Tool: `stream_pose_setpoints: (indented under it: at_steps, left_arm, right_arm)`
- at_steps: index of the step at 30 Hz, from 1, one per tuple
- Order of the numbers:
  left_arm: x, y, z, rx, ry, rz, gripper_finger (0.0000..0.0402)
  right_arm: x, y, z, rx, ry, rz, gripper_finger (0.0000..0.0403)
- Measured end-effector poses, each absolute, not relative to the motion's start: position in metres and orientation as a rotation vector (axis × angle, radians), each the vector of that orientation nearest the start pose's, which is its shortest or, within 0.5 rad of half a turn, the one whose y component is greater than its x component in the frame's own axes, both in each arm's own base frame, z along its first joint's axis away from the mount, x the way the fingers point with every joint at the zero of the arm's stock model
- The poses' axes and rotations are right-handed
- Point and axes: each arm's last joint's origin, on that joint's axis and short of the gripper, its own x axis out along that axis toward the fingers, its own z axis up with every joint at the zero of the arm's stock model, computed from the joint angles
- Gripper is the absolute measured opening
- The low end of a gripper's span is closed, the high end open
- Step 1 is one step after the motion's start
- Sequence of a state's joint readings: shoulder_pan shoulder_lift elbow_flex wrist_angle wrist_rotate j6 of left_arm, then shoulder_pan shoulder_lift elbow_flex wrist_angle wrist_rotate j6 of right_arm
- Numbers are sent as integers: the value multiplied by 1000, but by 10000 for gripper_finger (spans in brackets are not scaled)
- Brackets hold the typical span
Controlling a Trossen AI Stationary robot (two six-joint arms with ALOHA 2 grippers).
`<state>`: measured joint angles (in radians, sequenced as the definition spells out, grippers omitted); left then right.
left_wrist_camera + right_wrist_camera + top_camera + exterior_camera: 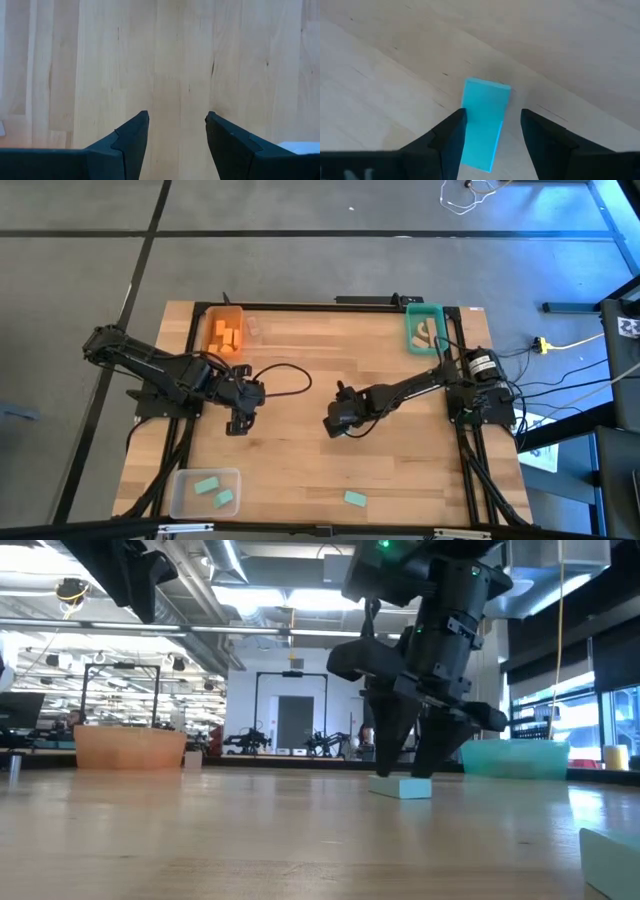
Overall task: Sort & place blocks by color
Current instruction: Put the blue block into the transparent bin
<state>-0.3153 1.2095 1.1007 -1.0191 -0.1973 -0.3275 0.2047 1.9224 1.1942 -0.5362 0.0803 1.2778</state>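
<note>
Sorting well along: orange blocks (227,335) binned at 11 o'clock, wood blocks (426,335) at 1; right gripper (338,426), fingers spread, straddles teal block (483,122) mid-table; left gripper (238,420) released, empty; another teal block (354,499) loose at 6.

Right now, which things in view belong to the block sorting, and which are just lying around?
Job: teal block between the open right gripper's fingers; stray teal block; orange blocks in the orange bin; teal blocks in the clear bin; pale blocks in the teal bin.
Lying about: white cord, yellow cable on the floor.
</note>
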Motion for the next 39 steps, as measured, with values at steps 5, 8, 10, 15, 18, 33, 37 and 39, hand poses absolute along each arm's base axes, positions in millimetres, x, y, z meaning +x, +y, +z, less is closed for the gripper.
stream_pose_setpoints:
  at_steps: [5, 8, 10, 15, 18, 33, 37, 39]
  left_arm:
    - [209, -62, 297, -9, 1090, 75, 188]
    - [209, -62, 297, -9, 1090, 75, 188]
    - [209, -62, 297, -9, 1090, 75, 188]
    - [209, -62, 297, -9, 1090, 75, 188]
    - [209, -62, 297, -9, 1090, 75, 188]
    - [209, -62, 297, -9, 1091, 75, 188]
    - [209, -62, 296, -8, 1094, 75, 188]
    - [209, -62, 296, -8, 1095, 75, 188]
  right_arm:
    - [358, 72, 151, 908, 1110, -681, 193]
    - [364, 73, 160, 904, 1084, -649, 193]
    - [366, 73, 163, 906, 1076, -643, 193]
    - [368, 74, 165, 888, 1075, -627, 193]
    - [368, 74, 156, 875, 1107, -646, 193]
    - [373, 77, 130, 889, 1193, -645, 193]
    - [373, 77, 130, 890, 1196, -643, 193]
    - [372, 78, 130, 888, 1194, -645, 193]
